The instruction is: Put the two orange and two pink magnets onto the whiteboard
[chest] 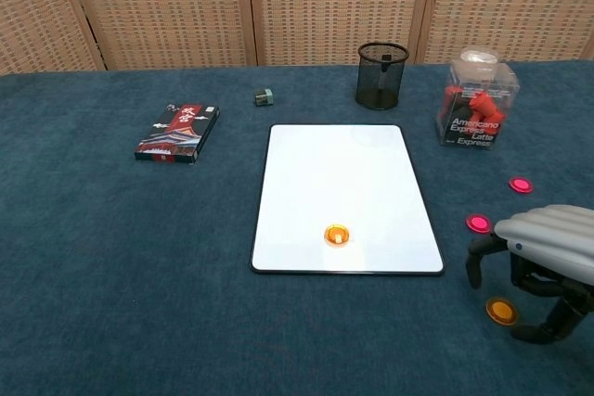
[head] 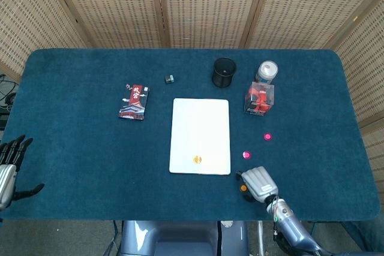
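Note:
The whiteboard (head: 200,133) (chest: 343,183) lies flat mid-table with one orange magnet (head: 197,159) (chest: 336,235) on its near part. A second orange magnet (chest: 502,311) (head: 243,187) lies on the cloth right of the board's near corner. My right hand (chest: 546,261) (head: 258,184) hovers just over it, fingers curled down around it, holding nothing. Two pink magnets lie on the cloth: one (chest: 478,223) (head: 246,154) near the board's right edge, the other (chest: 521,185) (head: 267,136) farther right. My left hand (head: 8,165) hovers over the table's left edge, fingers spread and empty.
A black mesh cup (head: 224,72) (chest: 381,75) stands behind the board. To its right is a clear box of red items (chest: 476,104) (head: 259,98). A small card box (chest: 177,133) (head: 134,102) lies at the left, a little grey block (chest: 264,96) behind it.

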`<state>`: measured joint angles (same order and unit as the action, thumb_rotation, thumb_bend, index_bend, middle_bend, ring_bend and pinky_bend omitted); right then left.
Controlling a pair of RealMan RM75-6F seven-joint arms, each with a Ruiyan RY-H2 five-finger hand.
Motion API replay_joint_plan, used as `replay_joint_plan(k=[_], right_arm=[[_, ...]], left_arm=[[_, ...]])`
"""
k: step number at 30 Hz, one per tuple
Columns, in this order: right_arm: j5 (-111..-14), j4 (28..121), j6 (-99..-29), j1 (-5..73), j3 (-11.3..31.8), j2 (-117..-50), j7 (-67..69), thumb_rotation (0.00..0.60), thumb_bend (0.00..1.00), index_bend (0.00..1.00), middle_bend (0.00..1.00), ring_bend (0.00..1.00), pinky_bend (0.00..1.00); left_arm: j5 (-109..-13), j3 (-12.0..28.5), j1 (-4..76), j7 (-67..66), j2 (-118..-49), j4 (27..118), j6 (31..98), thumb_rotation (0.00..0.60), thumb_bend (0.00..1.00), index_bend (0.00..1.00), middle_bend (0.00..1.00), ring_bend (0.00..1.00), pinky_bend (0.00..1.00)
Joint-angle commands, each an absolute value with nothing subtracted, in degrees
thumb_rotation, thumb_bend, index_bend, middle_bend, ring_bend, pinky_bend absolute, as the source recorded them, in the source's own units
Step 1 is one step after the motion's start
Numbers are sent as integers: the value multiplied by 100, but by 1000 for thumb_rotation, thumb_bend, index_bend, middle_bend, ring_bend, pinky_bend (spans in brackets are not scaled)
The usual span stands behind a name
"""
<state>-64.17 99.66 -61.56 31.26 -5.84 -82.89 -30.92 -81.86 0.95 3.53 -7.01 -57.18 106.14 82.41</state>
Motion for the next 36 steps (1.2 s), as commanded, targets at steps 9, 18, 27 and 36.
replay_joint_plan(k=[9, 18, 27, 36], right_arm=[[-6389, 9832, -6022, 3068, -491, -8297, -3034, 600, 264, 431, 949, 1000, 1000], [-6384, 9801, -5950, 3040, -443, -8329, -3056, 600, 311, 432, 949, 1000, 1000], [-6340, 9766, -5873, 3031, -407, -8349, -3071, 600, 314, 432, 949, 1000, 1000], [-6237, 9714, -5782, 3021, -382, -8345, -3094, 600, 325, 437, 950, 1000, 1000]], left_arm=[[-8155, 98, 369, -721, -5724, 10622, 8216, 600, 86, 0, 0, 0, 0], [-8156, 93, 369, -734, -5731, 10627, 8221, 600, 86, 0, 0, 0, 0], [-8157, 91, 373, -728, -5724, 10627, 8216, 600, 87, 0, 0, 0, 0], [-8151, 92, 375, -724, -5722, 10632, 8218, 600, 86, 0, 0, 0, 0]])
